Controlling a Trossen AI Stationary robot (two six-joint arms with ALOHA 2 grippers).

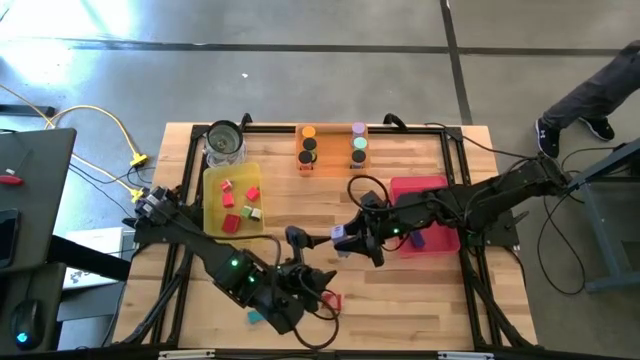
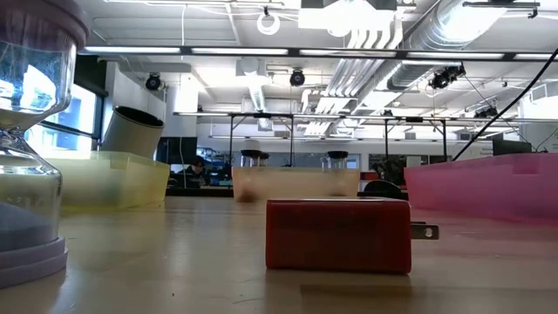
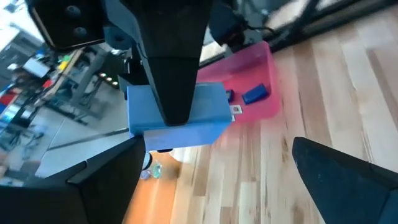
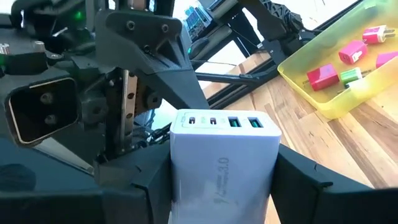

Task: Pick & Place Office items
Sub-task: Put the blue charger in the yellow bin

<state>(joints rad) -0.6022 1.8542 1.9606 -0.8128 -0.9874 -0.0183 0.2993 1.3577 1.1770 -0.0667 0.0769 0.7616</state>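
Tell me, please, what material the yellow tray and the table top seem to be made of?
Yellow tray: probably translucent plastic with a smooth finish, since the wood shows through its walls. Table top: apparently light wood in joined planks, as grain lines and seams are visible.

One marking only: "3.0", pale and faint, printed on the front face of the lavender charger block (image 4: 224, 165), below its row of four ports, as seen in the right wrist view. The block sits between the fingers of the right pincer (image 4: 224, 186). No other lettering, brand or number can be read anywhere. The red block (image 2: 338, 235) close to the low camera shows a blank face. The small pieces in the yellow tray (image 4: 348, 93) are too small to show any print.
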